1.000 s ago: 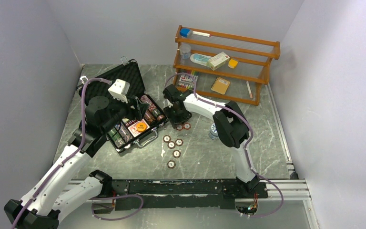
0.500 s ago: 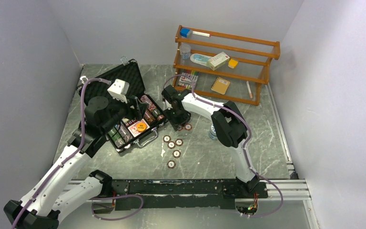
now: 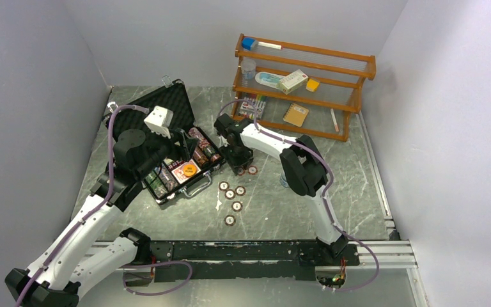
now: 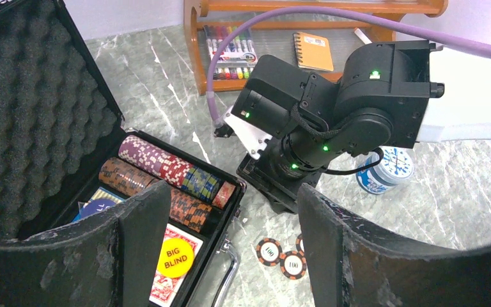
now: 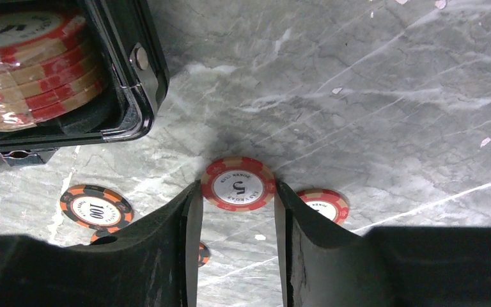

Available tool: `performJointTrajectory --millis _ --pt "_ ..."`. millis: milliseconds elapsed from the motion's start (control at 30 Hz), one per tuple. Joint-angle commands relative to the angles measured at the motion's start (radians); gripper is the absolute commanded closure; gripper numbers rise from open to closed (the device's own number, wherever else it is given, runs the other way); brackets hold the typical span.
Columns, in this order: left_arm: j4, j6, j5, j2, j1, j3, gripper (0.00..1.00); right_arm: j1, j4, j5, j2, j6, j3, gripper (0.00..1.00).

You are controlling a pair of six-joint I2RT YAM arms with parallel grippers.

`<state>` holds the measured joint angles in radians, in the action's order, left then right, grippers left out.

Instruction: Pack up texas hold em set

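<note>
Chip marked 5, red and cream, lies flat on the grey table, just off the corner of the open black case. Right gripper is clenched on it, one finger against each edge (contact looks made on both sides). Tight spot: a second red chip sits right behind the right-hand finger and is partly hidden by it, and an orange-black 100 chip lies left of the other finger.

More 100 chips are scattered on the table in front of the case, and a blue-white round tub stands beside the right arm.

Inside the case are chip rows, plus an orange BIG BLIND disc on top of the red-backed deck. Foam lid is up.

Left gripper hangs over the case, released, fingers wide apart, nothing between them.

Wooden shelf is at the back with markers and a notebook, well apart from the chips.
</note>
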<state>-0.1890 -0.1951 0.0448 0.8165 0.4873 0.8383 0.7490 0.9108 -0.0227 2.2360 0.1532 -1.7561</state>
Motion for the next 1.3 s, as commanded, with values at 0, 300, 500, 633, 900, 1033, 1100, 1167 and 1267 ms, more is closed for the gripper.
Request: performJointTrajectory --millis 0,300,500,633,900,1033,1100,1167,1267 --pt "-0.003 0.005 -0.017 -0.01 0.004 0.016 0.24 0.0 -0.05 -0.03 0.102 0.015 0.052 0.58" --pt "0.0 -0.005 -0.024 0.001 0.004 0.013 0.21 0.0 -0.114 -0.016 -0.039 0.031 0.124 0.57" --pt "-0.015 -0.029 -0.072 0.041 0.004 0.013 0.02 -0.002 -0.176 0.02 -0.174 0.049 0.218 0.54" --pt "-0.012 -0.062 -0.084 0.061 0.003 -0.001 0.01 -0.001 -0.215 0.029 -0.258 0.066 0.28 0.54" --pt "0.031 -0.248 0.052 0.118 0.004 -0.074 0.12 -0.003 -0.314 0.049 -0.369 0.118 0.375 0.54" --pt "0.143 -0.371 0.164 0.135 0.004 -0.165 0.18 -0.002 -0.368 0.066 -0.416 0.154 0.42 0.54" --pt "0.214 -0.437 0.198 0.142 0.005 -0.233 0.21 -0.004 -0.4 0.073 -0.445 0.181 0.445 0.54" --pt "0.298 -0.484 0.222 0.15 0.005 -0.288 0.23 -0.006 -0.44 0.093 -0.475 0.228 0.47 0.54" --pt "0.432 -0.504 0.255 0.165 0.013 -0.364 0.22 -0.008 -0.51 0.129 -0.52 0.319 0.515 0.54"
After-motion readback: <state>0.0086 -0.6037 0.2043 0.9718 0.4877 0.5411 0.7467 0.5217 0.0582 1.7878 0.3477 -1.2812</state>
